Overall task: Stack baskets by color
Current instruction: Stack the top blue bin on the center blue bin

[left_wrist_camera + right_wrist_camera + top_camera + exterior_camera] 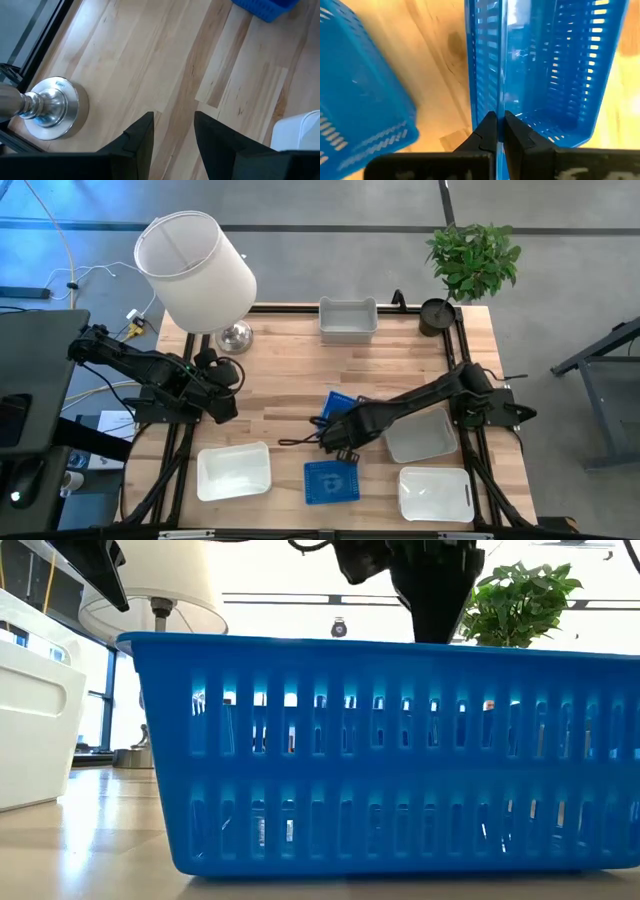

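Mid-table, right gripper (496,131) pinches blue basket (540,65) wall.

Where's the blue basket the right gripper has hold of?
In the high view, the held blue basket sits mid-table, pinched by its wall in the right gripper, just behind the second blue basket at the front edge.

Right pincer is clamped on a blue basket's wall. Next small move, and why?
Probably lower it where it is, behind the blue basket at the table's front edge, and let go. The right pincer is shut on the wall of the held blue basket, and that basket looks empty and upright. The left pincer waits open near the lamp base.
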You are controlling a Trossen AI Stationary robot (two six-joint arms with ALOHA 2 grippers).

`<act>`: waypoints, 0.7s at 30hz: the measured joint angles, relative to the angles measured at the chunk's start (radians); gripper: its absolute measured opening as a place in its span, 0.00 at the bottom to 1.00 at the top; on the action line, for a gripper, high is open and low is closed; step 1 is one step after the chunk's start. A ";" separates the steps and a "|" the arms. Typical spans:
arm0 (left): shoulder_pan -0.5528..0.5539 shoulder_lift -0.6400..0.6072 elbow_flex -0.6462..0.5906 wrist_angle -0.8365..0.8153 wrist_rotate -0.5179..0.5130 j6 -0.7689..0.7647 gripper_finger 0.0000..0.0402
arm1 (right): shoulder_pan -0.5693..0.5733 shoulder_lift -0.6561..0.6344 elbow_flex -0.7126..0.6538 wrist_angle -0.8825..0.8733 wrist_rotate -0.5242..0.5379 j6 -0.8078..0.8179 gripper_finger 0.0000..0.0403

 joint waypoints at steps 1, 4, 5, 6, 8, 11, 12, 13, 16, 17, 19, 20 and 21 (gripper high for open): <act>0.000 0.000 0.000 0.000 0.000 0.000 0.31 | -0.001 0.006 0.000 -0.004 0.004 -0.005 0.00; 0.000 0.000 0.000 0.001 -0.001 0.000 0.31 | -0.001 0.026 0.000 -0.014 0.012 -0.055 0.00; 0.000 0.000 0.000 0.001 -0.002 0.000 0.31 | -0.001 0.032 0.000 -0.014 0.019 -0.082 0.00; 0.000 0.000 0.000 0.001 -0.002 0.000 0.31 | -0.001 0.035 0.000 -0.013 0.028 -0.109 0.00; 0.000 0.000 0.000 0.002 -0.003 0.000 0.31 | -0.001 0.044 0.000 -0.013 0.043 -0.168 0.00; 0.000 0.000 0.000 0.002 -0.003 0.000 0.31 | -0.001 0.048 0.000 -0.011 0.082 -0.257 0.00; 0.000 0.000 0.000 0.002 -0.003 0.000 0.31 | -0.001 0.049 0.000 -0.008 0.096 -0.280 0.00; 0.000 0.000 0.000 0.002 -0.003 0.000 0.31 | -0.001 0.050 0.000 -0.008 0.107 -0.297 0.00; 0.000 0.000 0.000 0.002 -0.003 0.000 0.31 | -0.008 0.052 0.000 -0.004 0.132 -0.338 0.00; 0.000 0.000 0.000 0.002 -0.003 0.000 0.31 | -0.011 0.052 0.000 0.001 0.137 -0.345 0.00; 0.000 0.000 0.000 0.002 -0.003 0.000 0.31 | -0.023 0.052 0.000 0.004 0.139 -0.362 0.00; 0.000 0.000 0.000 0.002 -0.003 0.000 0.31 | -0.029 0.052 0.000 0.004 0.139 -0.367 0.00; 0.000 0.000 0.000 0.002 -0.003 0.000 0.31 | -0.036 0.052 0.000 0.004 0.139 -0.370 0.00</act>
